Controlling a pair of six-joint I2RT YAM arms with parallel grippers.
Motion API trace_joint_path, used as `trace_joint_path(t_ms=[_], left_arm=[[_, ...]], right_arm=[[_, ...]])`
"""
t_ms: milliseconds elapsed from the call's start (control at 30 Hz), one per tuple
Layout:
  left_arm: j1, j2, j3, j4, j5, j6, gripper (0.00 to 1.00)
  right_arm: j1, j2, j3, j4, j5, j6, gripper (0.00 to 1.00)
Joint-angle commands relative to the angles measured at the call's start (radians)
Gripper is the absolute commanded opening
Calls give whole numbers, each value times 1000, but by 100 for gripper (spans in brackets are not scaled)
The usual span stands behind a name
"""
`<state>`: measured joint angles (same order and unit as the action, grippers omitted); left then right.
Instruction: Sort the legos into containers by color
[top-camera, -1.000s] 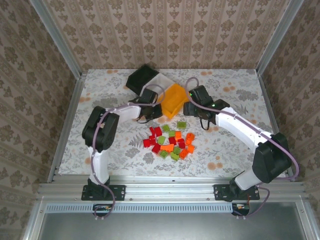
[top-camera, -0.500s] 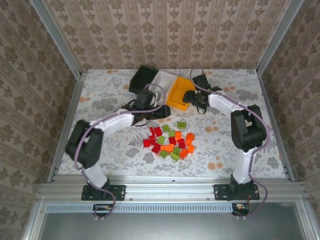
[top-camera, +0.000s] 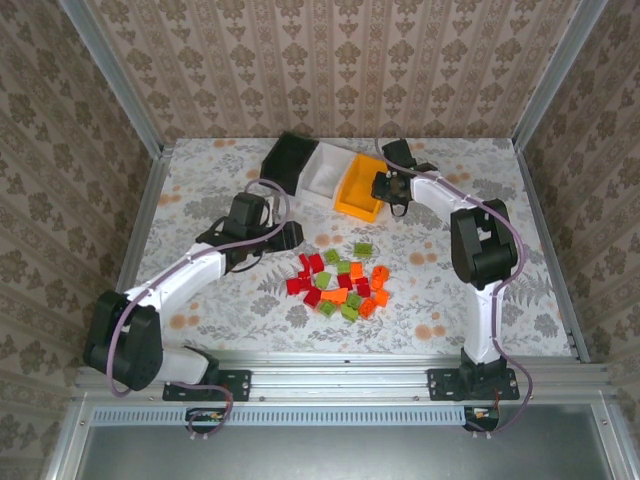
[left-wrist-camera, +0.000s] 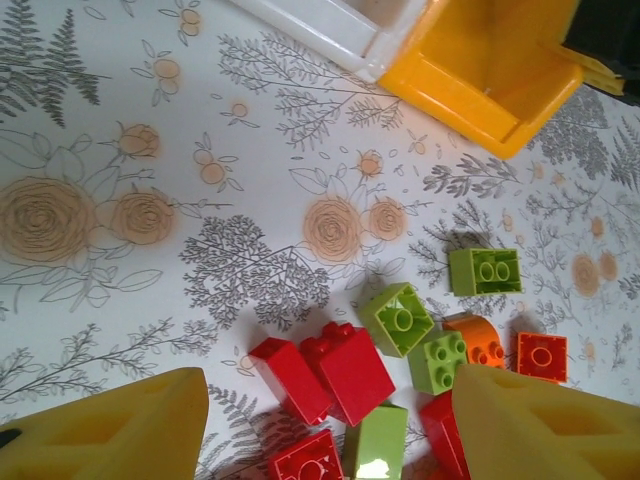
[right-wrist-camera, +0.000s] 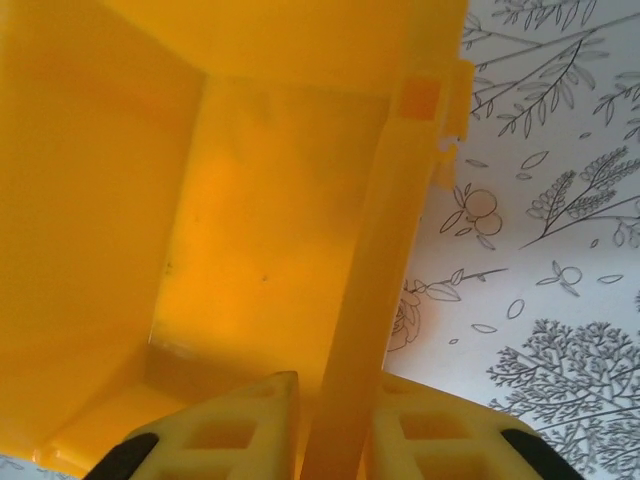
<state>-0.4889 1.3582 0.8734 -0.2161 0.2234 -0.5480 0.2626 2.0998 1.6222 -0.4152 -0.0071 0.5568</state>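
Legos (top-camera: 340, 282) heaped loose on table (top-camera: 200, 190) | right gripper (right-wrist-camera: 338, 430) pinched on yellow-orange bin (right-wrist-camera: 200, 250) wall, probably to position it | left gripper (left-wrist-camera: 330, 425) fingers apart above heap, seemingly ready to pick

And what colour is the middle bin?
The middle bin is white; top external view shows it best.
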Motion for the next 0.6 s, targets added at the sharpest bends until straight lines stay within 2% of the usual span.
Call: trace_joint_path(t_ms=[0, 233, 400, 567], left_arm=[[8, -26, 7, -25, 1, 41, 67], [9, -22, -8, -1, 26, 36, 67], [9, -28, -19, 2, 38, 33, 66], [7, -40, -26, 0, 40, 37, 66]], right_arm=[[-1, -38, -20, -54, 58, -100, 17], [-14, -42, -6, -112, 99, -260, 17], [-40, -32, 14, -115, 119, -309, 19], [-73, -3, 45, -138, 70, -386, 22]])
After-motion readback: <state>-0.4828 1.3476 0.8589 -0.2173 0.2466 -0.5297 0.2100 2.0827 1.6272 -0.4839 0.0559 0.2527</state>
